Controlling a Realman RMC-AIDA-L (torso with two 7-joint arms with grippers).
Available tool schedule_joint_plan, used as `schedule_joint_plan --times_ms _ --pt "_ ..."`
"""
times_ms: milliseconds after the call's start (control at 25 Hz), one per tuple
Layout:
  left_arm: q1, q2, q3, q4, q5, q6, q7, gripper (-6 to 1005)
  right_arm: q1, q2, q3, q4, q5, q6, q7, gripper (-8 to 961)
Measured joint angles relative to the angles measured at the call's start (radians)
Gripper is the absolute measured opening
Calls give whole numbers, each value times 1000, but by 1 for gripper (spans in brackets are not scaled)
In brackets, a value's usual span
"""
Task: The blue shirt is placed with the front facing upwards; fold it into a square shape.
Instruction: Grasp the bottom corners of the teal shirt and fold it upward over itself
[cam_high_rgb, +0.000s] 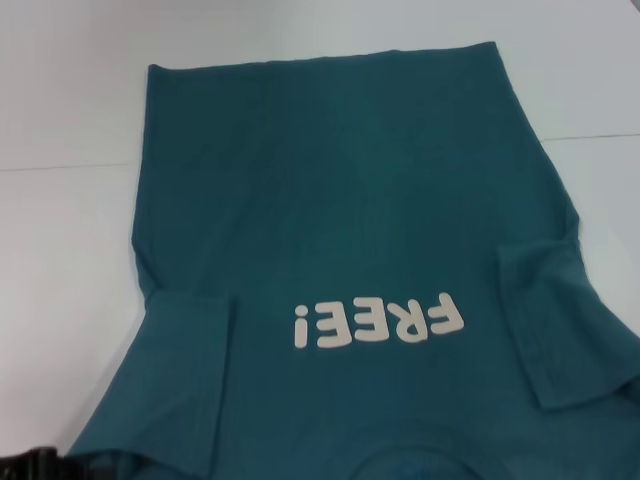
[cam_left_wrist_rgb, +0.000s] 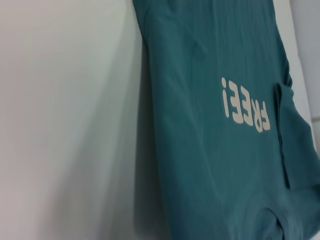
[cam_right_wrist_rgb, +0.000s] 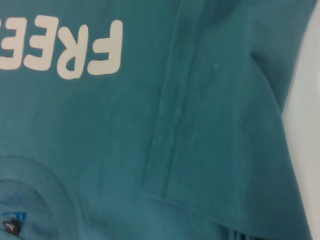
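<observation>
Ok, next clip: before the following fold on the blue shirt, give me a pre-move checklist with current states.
1. Large teal-blue cotton T-shirt lies front up, cream "FREE!" lettering showing: ok.
2. Both short sleeves folded inward, left sleeve and right sleeve lying on the body: ok.
3. Hem end flat on the white table: ok.
4. Collar with dark tag nearest the robot: ok.
5. Left pincer and right pincer positions: left at the head view's near left corner, right out of that view.
6. Left pincer at the head view's near left corner, clear of cloth: cannot tell.
</observation>
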Motion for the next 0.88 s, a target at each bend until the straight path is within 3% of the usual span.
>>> schedule_joint_plan --times_ms 320,680,880 --pt "64 -16 10 70 23 62 -1 0 -44 15 7 -65 2 -66 -6 24" --pt "48 -10 8 71 24 56 -13 0 -55 50 14 -68 9 -97 -32 25" --pt "7 6 -11 62 14 58 -19 0 -44 36 36 -68 62 -83 -37 25"
